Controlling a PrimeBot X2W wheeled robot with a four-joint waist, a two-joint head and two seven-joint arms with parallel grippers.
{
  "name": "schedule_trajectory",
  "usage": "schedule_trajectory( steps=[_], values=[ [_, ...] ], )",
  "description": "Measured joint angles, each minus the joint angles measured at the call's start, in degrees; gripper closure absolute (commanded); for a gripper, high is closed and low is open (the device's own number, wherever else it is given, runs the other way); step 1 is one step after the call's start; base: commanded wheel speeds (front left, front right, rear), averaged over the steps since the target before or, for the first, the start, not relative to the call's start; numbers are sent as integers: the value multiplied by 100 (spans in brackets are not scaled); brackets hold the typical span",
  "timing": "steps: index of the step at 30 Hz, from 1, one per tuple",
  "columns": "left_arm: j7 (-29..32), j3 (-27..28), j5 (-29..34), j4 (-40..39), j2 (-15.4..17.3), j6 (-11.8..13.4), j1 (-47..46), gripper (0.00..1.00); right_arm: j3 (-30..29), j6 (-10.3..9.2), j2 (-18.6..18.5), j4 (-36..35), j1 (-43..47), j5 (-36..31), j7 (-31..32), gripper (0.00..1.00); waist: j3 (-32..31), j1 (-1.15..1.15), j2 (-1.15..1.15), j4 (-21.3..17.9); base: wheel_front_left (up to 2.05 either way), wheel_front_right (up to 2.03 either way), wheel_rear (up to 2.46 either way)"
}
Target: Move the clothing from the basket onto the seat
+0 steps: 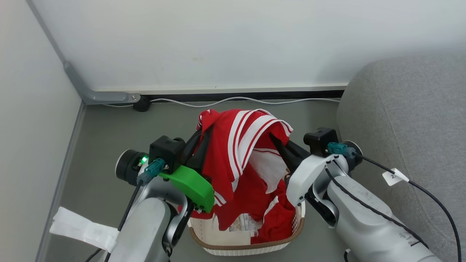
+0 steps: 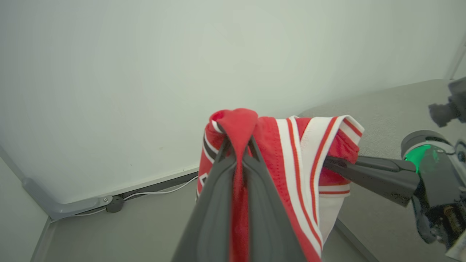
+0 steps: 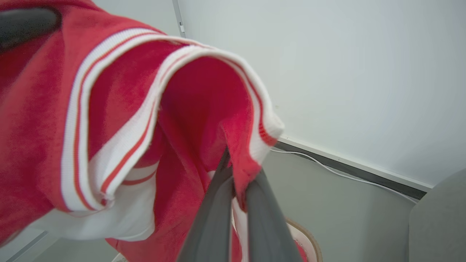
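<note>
The red jersey (image 1: 233, 153) with white stripes hangs lifted above the cream basket (image 1: 247, 249), stretched between both grippers. My left gripper (image 1: 205, 133) is shut on a fold at its left top edge; in the left wrist view the gripper (image 2: 238, 147) pinches red fabric. My right gripper (image 1: 273, 137) is shut on the striped right edge, and it (image 3: 236, 178) clamps the hem in its own view. More red clothing (image 1: 278, 222) lies in the basket. The grey seat (image 1: 404, 127) stands to the right.
A white wall and baseboard with a white cable (image 1: 236, 100) run behind. A grey conduit (image 1: 105, 96) sits in the left corner. A white sheet (image 1: 82, 227) lies on the floor at lower left. The basket rim (image 3: 309, 236) is below my right fingers.
</note>
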Motion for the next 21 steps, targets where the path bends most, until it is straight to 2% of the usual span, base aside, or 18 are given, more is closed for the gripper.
schedule_trajectory(
  steps=[1, 5, 21],
  values=[
    [0, 16, -5, 3, 1, 9, 37, 0, -25, 0, -1, -10, -24, 9, 0, 100, 3, 0, 0, -35, 0, 0, 0],
    [-2, 74, -33, 7, 18, 57, 129, 0, -152, 0, -55, -122, -119, 57, -2, 100, 14, 0, 0, -169, 0, 0, 0],
    [-205, 125, -82, -26, 168, 151, 522, 0, -708, -1, -675, -928, -653, -13, -68, 100, 26, 0, 0, -787, 0, 0, 0]
  ],
)
